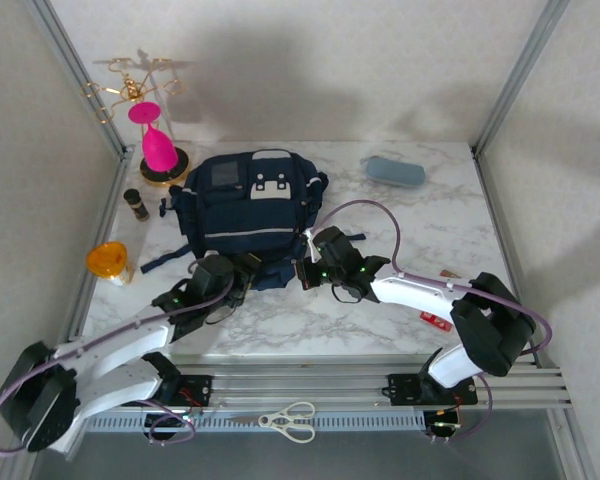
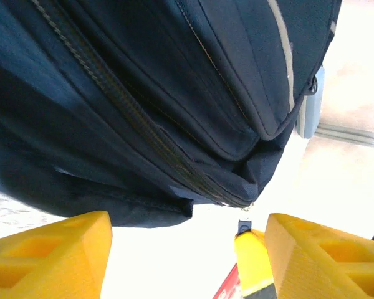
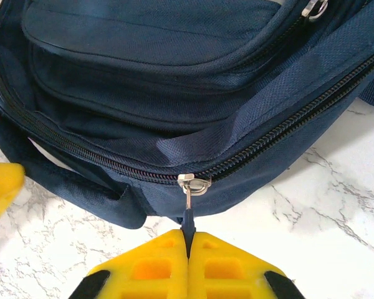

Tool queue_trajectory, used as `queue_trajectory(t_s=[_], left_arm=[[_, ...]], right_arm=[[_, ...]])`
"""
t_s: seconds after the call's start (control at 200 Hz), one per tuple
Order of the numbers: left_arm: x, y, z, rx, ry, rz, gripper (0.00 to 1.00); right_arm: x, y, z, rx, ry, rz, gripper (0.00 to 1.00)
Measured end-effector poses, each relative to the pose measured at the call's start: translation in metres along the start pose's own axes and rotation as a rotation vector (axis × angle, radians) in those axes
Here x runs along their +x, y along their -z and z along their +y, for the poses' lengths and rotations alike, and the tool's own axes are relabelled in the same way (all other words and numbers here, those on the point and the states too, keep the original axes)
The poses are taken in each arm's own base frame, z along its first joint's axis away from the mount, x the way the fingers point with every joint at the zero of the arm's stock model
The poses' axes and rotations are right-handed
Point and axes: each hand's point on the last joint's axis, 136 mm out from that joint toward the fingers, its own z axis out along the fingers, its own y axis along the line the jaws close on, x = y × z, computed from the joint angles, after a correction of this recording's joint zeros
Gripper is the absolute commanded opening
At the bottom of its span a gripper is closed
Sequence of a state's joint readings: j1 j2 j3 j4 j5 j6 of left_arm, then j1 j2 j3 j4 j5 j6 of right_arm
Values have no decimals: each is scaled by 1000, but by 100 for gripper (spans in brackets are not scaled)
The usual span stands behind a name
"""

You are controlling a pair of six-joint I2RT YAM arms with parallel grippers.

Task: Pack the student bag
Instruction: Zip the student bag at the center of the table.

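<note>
The student bag (image 1: 248,205) is lying flat near the middle of the marble table (image 1: 420,240), its grey patch and white buckle patch facing up, as both arms are reaching in to its near edge.

The right gripper (image 3: 188,240) is sitting just in front of that edge. Its yellow jaws are pressed together on the small dark zipper pull (image 3: 187,215), which is hanging from the silver slider (image 3: 194,182) on the bag's main zip. The bag's side wall and front pockets are rising directly beyond the fingertips.

The left gripper (image 2: 187,261) is moving by the middle of the bag's near edge, with its jaws standing apart and nothing between them. In the left wrist view the navy fabric is hanging just beyond the two yellow fingers (image 2: 50,255), close to the left one. Whether it is touching cannot be told.

A blue pencil case (image 1: 394,171) is resting well apart at the table's far right. An orange cup (image 1: 110,262), a small dark bottle (image 1: 136,204) and a pink cone-shaped object (image 1: 158,150) are standing along the left side. White-handled scissors (image 1: 288,421) are lying on the rail between the arm bases.
</note>
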State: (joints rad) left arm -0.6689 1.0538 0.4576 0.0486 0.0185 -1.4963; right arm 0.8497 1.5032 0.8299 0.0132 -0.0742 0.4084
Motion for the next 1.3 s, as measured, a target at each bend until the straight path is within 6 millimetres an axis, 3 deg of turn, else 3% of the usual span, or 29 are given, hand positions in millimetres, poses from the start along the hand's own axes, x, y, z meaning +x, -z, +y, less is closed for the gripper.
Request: queue_trajectory(t_s=[0.25,0.31,0.456,0.721,0.781,0.916,1.077,1.302], left_arm=[[23,-37,-28,-22,79,-12,39],[25,-45,-31,-23,107,-15,38],[27,-63,-17,-63,175,-31,34],[17,-71,-11,-91,216,-99,0],[17,-71,-10,-92,210,-99,0],[14,-59,-9,-81,169,-94,0],[6,-27,-9,-54,96,-93,0],[-21,22,26,-32,14,-130,0]], right_arm=[[-2,-3,1,-7,3,-13,0],[-1,-5,0,-5,2,-9,0],[2,-9,-1,-2,5,-3,0],[3,-11,-7,36,30,-5,0],[3,-10,-12,64,39,-6,0],[-4,-7,-19,125,66,-30,0],[-21,5,-28,130,50,-74,0],[-27,8,-38,112,43,-77,0]])
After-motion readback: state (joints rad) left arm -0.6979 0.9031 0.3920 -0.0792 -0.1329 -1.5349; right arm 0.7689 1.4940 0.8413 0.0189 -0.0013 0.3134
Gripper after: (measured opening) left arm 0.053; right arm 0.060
